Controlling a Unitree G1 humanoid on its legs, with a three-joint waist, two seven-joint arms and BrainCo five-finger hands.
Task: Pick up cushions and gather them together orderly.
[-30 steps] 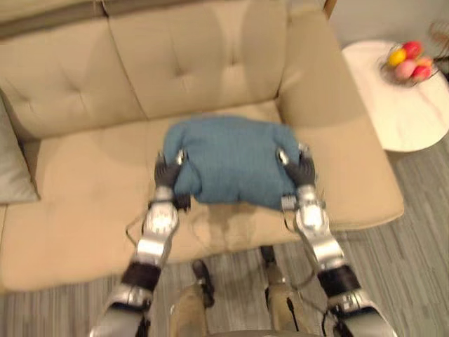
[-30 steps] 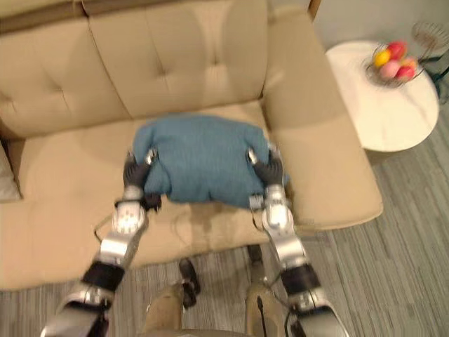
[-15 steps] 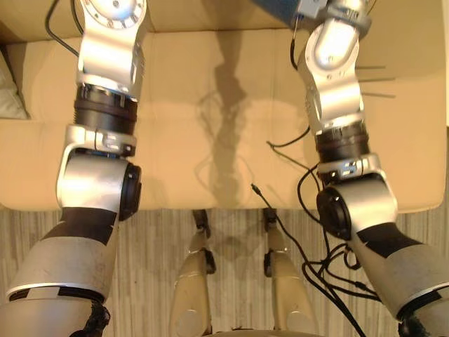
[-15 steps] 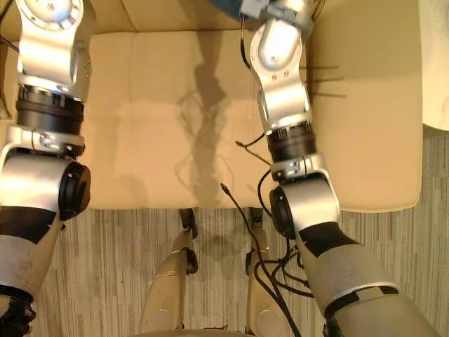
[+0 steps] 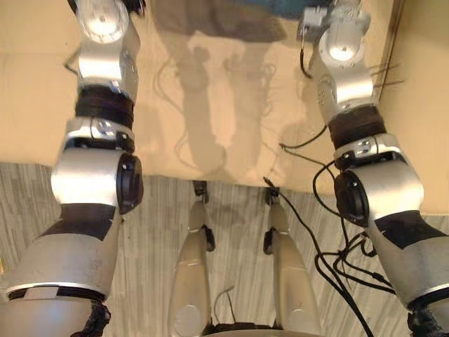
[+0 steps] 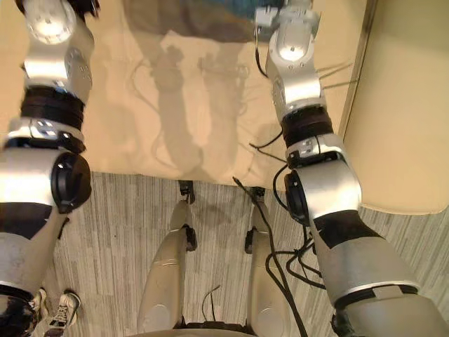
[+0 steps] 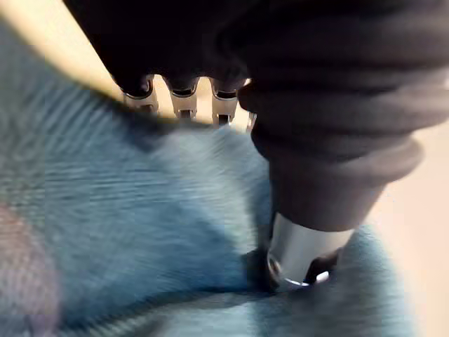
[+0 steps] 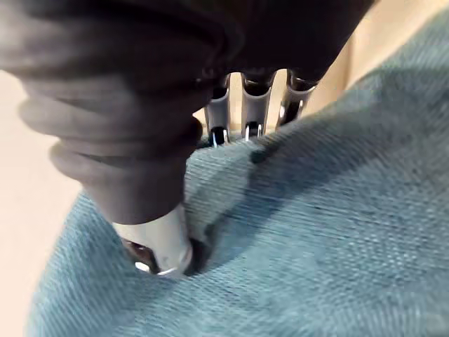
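"Where's the cushion (image 8: 316,232)?"

"Between my two hands, over the sofa (image 5: 231,119) seat. My left hand (image 7: 303,253) is letting go of one side, thumb and fingers spreading open. My right hand (image 8: 160,242) is letting go of the other side the same way."

"Which step is that?"

"Releasing, I'd judge. Next I need both hands fully open, then I draw them clear of it."
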